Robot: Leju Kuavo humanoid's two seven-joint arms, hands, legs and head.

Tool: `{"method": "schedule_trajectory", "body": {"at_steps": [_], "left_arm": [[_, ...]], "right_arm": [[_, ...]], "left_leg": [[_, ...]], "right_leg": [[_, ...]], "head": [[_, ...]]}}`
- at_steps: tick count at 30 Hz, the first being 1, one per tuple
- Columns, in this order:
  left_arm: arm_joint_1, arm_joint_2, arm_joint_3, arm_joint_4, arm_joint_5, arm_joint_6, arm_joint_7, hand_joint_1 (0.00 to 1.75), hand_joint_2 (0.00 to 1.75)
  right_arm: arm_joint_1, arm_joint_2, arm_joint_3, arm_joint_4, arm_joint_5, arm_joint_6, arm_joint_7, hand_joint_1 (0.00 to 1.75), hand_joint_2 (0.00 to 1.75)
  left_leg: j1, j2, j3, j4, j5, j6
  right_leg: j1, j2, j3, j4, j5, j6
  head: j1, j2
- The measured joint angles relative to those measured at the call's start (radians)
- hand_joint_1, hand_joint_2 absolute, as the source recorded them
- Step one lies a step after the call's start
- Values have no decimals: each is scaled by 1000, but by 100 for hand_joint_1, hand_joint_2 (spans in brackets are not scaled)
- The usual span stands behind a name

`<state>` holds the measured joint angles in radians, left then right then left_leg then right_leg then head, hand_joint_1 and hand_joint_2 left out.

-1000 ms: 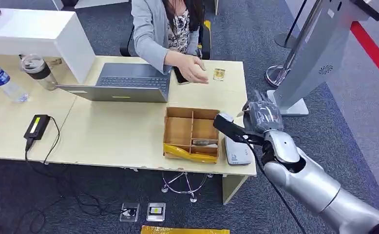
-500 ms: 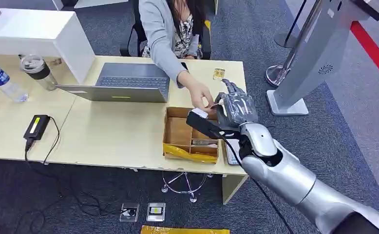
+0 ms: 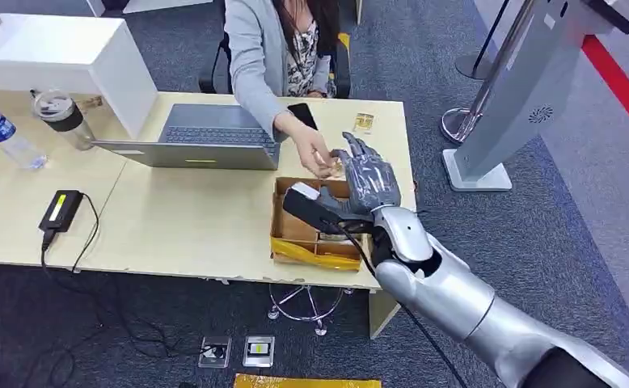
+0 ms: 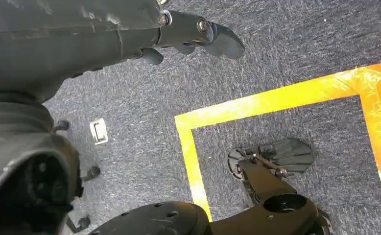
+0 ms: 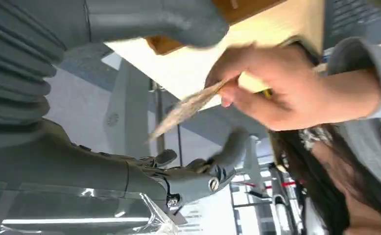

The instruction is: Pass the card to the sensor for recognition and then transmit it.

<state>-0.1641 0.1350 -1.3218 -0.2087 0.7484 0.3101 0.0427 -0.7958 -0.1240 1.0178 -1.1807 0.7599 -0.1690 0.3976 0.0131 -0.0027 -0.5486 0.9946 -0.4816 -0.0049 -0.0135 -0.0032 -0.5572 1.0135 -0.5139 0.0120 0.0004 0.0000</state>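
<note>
R hand (image 3: 368, 179) is up over the far edge of the cardboard box (image 3: 295, 217) on the desk (image 3: 190, 218), fingers spread apart, holding nothing. The card (image 5: 188, 106) sits in the person's hand (image 3: 315, 155), pinched at one end, w/ the free end pointing into the gap between the robot's thumb (image 5: 154, 22) and its darker fingers (image 5: 198, 169). In the R wrist view the card is blurred and isn't touching either side of the robot's hand; it's just beside the palm. In the head view the person's hand is right next to the robot's fingers, over the box's far rim.

L hand (image 4: 130, 29) hangs down over carpet w/ yellow tape (image 4: 276, 98), fingers loosely out, nothing in them.

Laptop (image 3: 206, 133) is beside the person's arm, further back on the desk.
</note>
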Motion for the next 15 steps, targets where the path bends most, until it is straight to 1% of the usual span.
{"method": "schedule_trajectory", "body": {"at_steps": [6, 10, 13, 14, 15], "left_arm": [[0, 0, 2, 0, 5, 4, 0, 0, 0], [3, 0, 10, 0, 6, 8, 0, 0, 0], [4, 0, 17, 0, 7, 11, 0, 0, 0], [5, 0, 17, 0, 7, 11, 0, 0, 0], [7, 0, 18, 0, 9, 12, -1, 0, 0]], "right_arm": [[8, 15, 0, 0, 37, 11, -16, 0, 0], [29, 12, -1, -34, 82, 24, 14, 0, 0], [51, -2, -8, -73, 117, 24, 53, 0, 0], [63, -8, -15, -87, 123, 23, 63, 0, 175], [76, -16, -23, -106, 127, 22, 74, 0, 175]], "left_leg": [[0, 0, 0, 0, 0, 0], [0, 0, 1, 0, 0, 0], [0, 0, 1, 0, 0, 0], [0, 0, 1, 0, 0, 0], [0, 0, 1, 0, 0, 0]], "right_leg": [[0, 0, 0, 0, 0, 0], [0, 0, 0, 0, 0, 0], [0, 0, 0, 0, 0, 0], [0, 0, 0, 0, 0, 0], [0, 0, 0, 0, 0, 0]], "head": [[0, 0], [0, 0], [0, 0], [0, 0], [0, 0]]}}
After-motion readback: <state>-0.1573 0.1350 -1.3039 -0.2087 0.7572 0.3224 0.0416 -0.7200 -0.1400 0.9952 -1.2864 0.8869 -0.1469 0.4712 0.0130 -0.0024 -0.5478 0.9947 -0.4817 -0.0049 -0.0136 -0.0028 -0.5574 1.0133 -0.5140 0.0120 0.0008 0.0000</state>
